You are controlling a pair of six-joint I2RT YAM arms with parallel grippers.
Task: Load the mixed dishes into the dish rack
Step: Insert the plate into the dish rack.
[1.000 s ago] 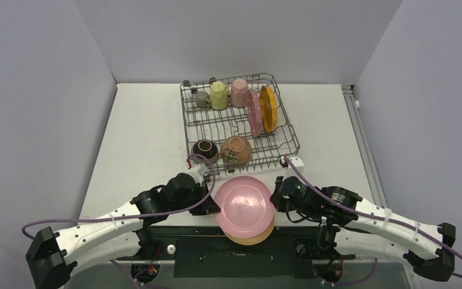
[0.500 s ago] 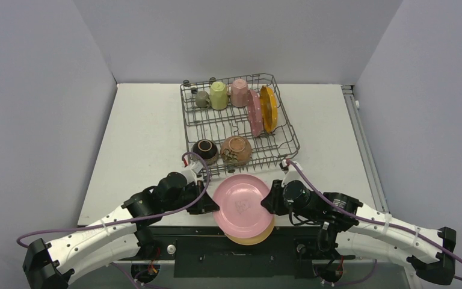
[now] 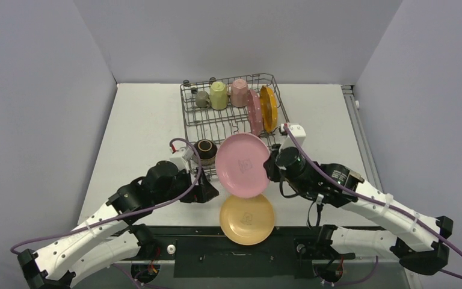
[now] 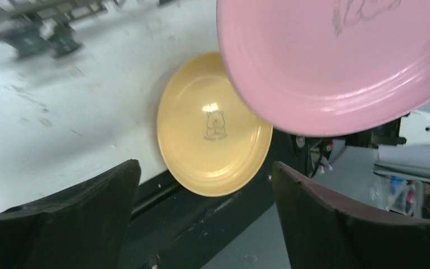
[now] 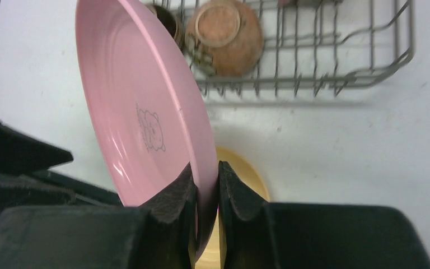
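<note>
Right gripper (image 5: 206, 166) pinches the pink plate (image 3: 242, 164), lifted off the yellow plate (image 3: 247, 218) at the tabletop's near edge
Left gripper (image 4: 201, 168) has just let go, jaws wide and empty; handover done, dish rack (image 3: 185, 117) next

1. Dish rack (image 3: 184, 117): grey wire, far centre of the table.
2. Back row: grey cup (image 3: 202, 99), yellow mug (image 3: 218, 95), pink mug (image 3: 239, 92).
3. Right side: pink plate (image 3: 254, 112) and orange plate (image 3: 268, 108), both upright.
4. Front: two brown bowls (image 5: 224, 36).
5. Lifted pink plate (image 3: 242, 164): airborne, tilted, at the rack's front.
6. Yellow plate (image 3: 247, 218): flat at the near table edge.
</note>
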